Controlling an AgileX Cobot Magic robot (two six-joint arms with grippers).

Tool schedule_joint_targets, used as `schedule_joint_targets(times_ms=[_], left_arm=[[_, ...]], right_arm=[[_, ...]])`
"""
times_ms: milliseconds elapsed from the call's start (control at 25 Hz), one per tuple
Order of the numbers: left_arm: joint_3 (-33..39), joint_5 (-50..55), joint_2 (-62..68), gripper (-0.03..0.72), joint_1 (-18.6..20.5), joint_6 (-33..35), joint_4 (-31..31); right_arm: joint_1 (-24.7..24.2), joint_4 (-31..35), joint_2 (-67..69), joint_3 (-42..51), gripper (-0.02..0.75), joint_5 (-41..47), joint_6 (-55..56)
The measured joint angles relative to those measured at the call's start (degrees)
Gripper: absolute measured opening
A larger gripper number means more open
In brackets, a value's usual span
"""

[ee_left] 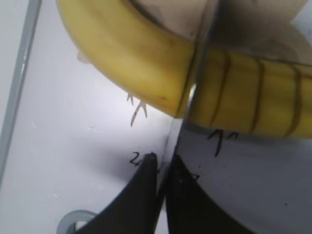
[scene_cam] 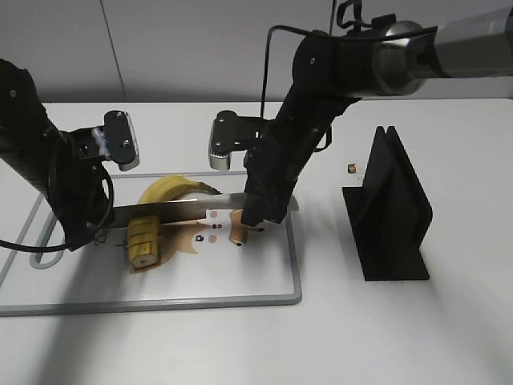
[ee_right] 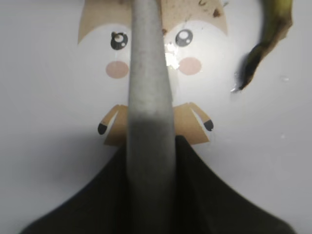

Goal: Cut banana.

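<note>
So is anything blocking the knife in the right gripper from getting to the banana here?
Nothing visible does. The right gripper holds the knife, whose blade already lies across the banana on the cutting board, at a cut beside the sliced rounds.

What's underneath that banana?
The banana lies on a white cutting board, over a cartoon deer print. The print's part beneath the banana is hidden.

My right gripper (scene_cam: 260,210) clamps the handle of a knife (scene_cam: 172,210), blade lying across the banana (scene_cam: 156,220) on the cutting board (scene_cam: 240,281). My left gripper (scene_cam: 92,228) sits beside the banana. A black stand (scene_cam: 393,212) rests on the surface (scene_cam: 465,321).
</note>
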Motion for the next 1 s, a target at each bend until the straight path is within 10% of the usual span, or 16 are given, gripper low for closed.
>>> schedule_joint_targets(times_ms=[1000], left_arm=[[0.59,-1.91,-1.05,0.020,-0.06,0.37,-0.16]], right_arm=[[-0.27,0.61,0.57,-0.20,0.175,-0.02,-0.08]])
